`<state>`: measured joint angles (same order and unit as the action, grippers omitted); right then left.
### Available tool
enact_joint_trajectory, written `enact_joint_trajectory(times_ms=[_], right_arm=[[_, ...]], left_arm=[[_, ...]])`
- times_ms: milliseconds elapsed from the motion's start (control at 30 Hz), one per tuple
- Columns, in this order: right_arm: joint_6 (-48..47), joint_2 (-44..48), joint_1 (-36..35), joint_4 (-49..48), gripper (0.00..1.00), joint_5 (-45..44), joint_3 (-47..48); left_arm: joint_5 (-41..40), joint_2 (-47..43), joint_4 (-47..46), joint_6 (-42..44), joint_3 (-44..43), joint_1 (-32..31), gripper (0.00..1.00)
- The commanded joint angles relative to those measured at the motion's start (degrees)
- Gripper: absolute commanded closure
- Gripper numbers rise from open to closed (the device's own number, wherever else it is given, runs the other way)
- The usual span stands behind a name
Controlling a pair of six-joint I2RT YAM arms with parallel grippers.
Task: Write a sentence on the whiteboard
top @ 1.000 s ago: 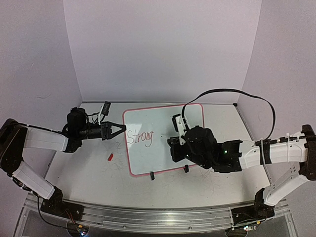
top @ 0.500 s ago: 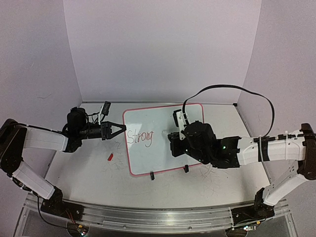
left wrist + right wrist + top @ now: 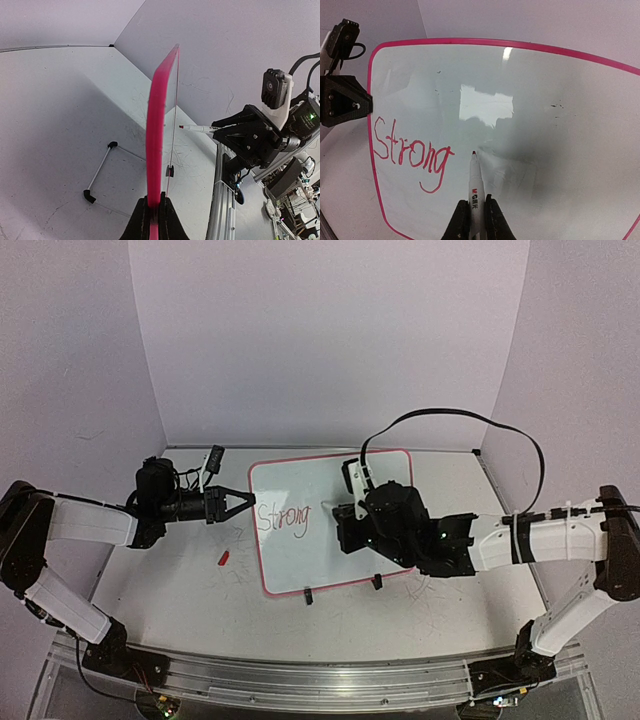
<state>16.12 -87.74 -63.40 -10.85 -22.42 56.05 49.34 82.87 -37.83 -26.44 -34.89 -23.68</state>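
The whiteboard [image 3: 335, 480], glossy white with a red-pink rim, lies tilted at mid-table. Of the sentence only the red word "Strong" [image 3: 283, 519] is written, at the board's left, and it also shows in the right wrist view [image 3: 412, 152]. My left gripper [image 3: 248, 504] is shut on the board's left rim [image 3: 157, 125], with the jaws pinching it [image 3: 154, 212]. My right gripper [image 3: 347, 528] is shut on a white marker [image 3: 475, 185]. The marker's red tip sits just right of the "g", at or barely off the surface. The left wrist view shows the marker [image 3: 197, 128] too.
A small red cap [image 3: 223, 559] lies on the table left of the board. Two black clip feet [image 3: 308, 595] sit on the board's near edge. A black-and-white camera sits on my left wrist. A black cable [image 3: 450, 425] arches over the right arm.
My right arm has shifted left and farther onto the board, bringing the marker closer to the end of "Strong". The left arm and the board have not moved.
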Motion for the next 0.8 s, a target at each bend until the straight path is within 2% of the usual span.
enact_joint_trajectory(times_ms=[0, 767], right_arm=[[0.3, -0.7, 0.2, -1.9, 1.00, -1.4, 2.0], [1.2, -3.5, 1.0, -0.4, 1.00, 0.2, 4.0]], left_arm=[[-0.6, -0.6, 1.4, 1.7, -2.1, -0.7, 1.00], [-0.2, -0.1, 1.5, 1.7, -2.6, -0.8, 1.00]])
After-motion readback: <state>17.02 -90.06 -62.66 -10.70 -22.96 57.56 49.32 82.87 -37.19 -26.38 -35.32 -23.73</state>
